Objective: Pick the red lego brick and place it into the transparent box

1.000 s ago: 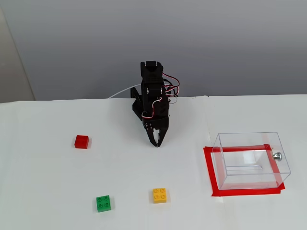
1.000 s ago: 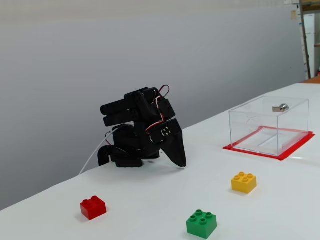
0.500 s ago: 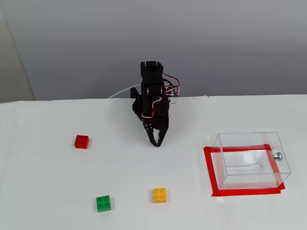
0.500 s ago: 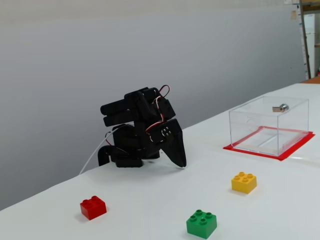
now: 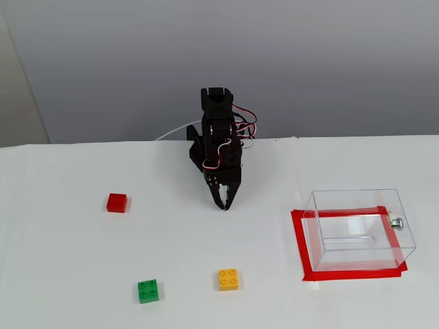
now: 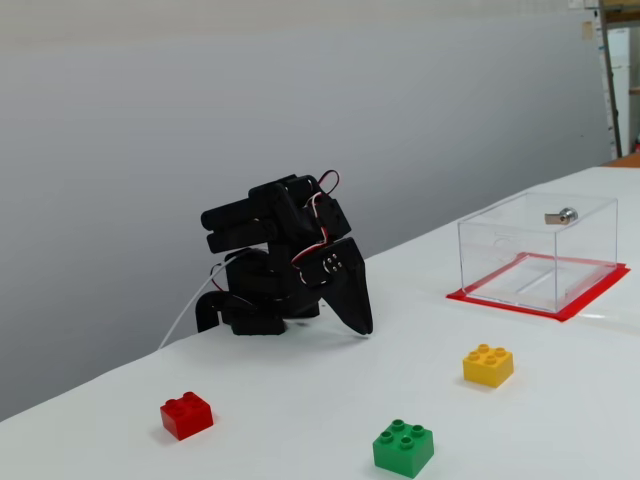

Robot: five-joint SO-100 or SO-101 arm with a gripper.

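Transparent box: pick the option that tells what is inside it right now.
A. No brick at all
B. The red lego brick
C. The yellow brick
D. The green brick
A. The transparent box holds no brick: the red lego brick, the green brick and the yellow brick all lie on the white table outside it, and the tool points down at the table away from all three.

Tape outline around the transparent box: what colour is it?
Red. The tape frames the transparent box, clearest in the higher fixed view.
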